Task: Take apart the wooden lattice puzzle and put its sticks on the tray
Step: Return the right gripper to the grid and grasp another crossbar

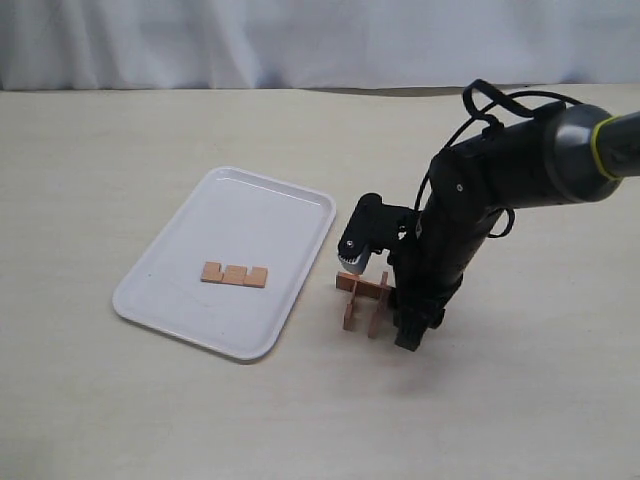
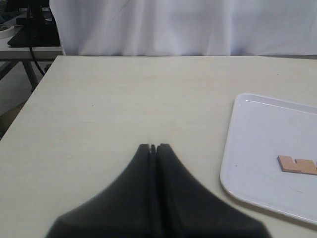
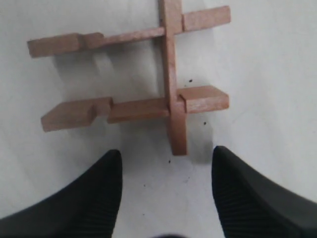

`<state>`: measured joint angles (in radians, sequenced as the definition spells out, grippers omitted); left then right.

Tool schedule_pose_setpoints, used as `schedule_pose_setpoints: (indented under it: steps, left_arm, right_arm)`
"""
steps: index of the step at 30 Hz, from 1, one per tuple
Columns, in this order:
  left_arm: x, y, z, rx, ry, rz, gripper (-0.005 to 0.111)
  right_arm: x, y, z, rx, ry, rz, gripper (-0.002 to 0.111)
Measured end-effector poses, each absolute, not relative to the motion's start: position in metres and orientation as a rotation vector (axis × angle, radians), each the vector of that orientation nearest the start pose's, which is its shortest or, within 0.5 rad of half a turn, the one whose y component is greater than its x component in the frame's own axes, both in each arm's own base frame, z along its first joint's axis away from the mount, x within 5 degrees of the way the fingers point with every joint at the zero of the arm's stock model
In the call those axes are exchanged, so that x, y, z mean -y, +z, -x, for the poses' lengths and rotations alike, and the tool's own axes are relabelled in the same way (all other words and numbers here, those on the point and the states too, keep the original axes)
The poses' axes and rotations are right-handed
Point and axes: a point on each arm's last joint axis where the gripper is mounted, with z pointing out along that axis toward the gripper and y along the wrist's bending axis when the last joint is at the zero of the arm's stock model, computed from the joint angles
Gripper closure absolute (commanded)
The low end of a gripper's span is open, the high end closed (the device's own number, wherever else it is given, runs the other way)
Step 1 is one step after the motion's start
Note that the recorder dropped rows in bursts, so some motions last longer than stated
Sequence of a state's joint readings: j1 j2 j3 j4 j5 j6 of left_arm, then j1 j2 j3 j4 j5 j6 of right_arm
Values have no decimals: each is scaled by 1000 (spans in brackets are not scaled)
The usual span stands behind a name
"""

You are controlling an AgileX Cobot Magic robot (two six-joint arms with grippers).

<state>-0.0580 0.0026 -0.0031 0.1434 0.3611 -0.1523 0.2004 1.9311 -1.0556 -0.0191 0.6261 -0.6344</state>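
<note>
The wooden lattice puzzle (image 1: 364,297) lies on the table just right of the tray (image 1: 250,210). In the right wrist view the puzzle (image 3: 171,106) shows three sticks: two parallel ones crossed by one. My right gripper (image 1: 405,322) hangs low at the puzzle's right side. Its jaws (image 3: 166,156) stand open and hold nothing, with the crossing stick's end just beyond the tips. One stick (image 1: 234,274) lies flat on the tray. The left wrist view shows that stick (image 2: 297,165) on the tray (image 2: 262,129). My left gripper (image 2: 153,147) is shut and empty over bare table, out of the exterior view.
A white curtain (image 1: 300,40) hangs behind the table. The left wrist view shows the table's side edge (image 2: 29,94), with a second table and cables (image 2: 29,34) beyond it. The right arm's camera housing (image 1: 358,240) sits above the puzzle.
</note>
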Motion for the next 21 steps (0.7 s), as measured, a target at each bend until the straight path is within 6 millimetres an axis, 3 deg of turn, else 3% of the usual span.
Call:
schedule_pose_setpoints:
  steps: [4,12,15,21]
  left_arm:
    - [-2,182,-53,-1840,-7,-1,107]
    - [-2,182,-53,-1840,-7,-1,107]
    - [-2,182,-53,-1840,-7,-1,107]
    - [-2,182,-53,-1840,-7,-1,107]
  right_arm:
    - [-67,121,-337,-2710,-75,1222,81]
    - [-70,121,-339,-2702,-50,1168,82]
    - [-70,122,-340,-2690,-54,1162,104]
    - [-70,122,-340,-2692,-53,1163,104]
